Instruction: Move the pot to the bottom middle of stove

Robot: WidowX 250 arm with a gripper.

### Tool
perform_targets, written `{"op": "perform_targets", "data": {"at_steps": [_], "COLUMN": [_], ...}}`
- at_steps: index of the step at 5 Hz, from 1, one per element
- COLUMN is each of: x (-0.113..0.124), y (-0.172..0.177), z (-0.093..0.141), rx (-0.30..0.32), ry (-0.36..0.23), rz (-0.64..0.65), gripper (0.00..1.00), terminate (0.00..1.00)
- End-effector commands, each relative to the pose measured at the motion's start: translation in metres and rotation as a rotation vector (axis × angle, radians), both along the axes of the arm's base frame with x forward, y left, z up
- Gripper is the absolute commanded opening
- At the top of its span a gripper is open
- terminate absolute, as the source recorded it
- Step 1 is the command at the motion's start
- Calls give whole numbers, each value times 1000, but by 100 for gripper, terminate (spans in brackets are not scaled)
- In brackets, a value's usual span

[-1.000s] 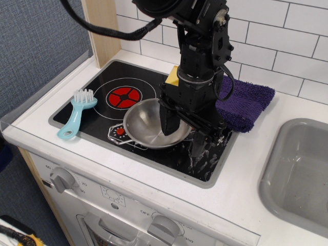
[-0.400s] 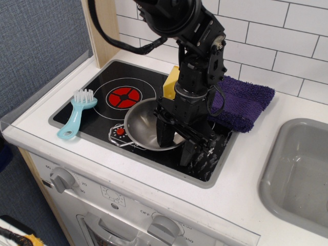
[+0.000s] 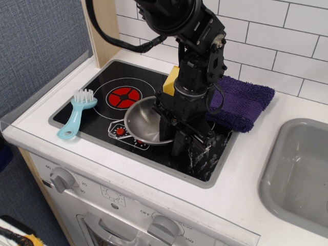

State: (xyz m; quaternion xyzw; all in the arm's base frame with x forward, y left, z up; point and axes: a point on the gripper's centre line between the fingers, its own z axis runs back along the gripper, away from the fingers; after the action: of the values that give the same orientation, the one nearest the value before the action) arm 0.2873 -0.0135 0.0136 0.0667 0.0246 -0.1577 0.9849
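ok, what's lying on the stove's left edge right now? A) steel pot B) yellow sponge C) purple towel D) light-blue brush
D: the light-blue brush with white bristles lies across the stove's left rim, while the purple towel is on the counter to the right, the yellow sponge sits behind the arm, and the pot is near the front middle at the pincer.

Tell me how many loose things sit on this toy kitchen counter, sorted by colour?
Silver: 1, the pot
Light blue: 1, the brush
Yellow: 1, the block behind the arm
Purple: 1, the towel
Total: 4
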Motion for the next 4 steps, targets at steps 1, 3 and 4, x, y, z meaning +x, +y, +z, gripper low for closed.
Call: {"op": "perform_targets", "data": {"at_steps": [1, 3, 4], "x": [-3, 45, 68], "y": [8, 89, 121], "z": [89, 112, 99], "rx": [-28, 64, 103], "ry": [-226, -284, -261], "rz": [38, 269, 319], "gripper": [0, 0, 0], "terminate": [0, 0, 0]}}
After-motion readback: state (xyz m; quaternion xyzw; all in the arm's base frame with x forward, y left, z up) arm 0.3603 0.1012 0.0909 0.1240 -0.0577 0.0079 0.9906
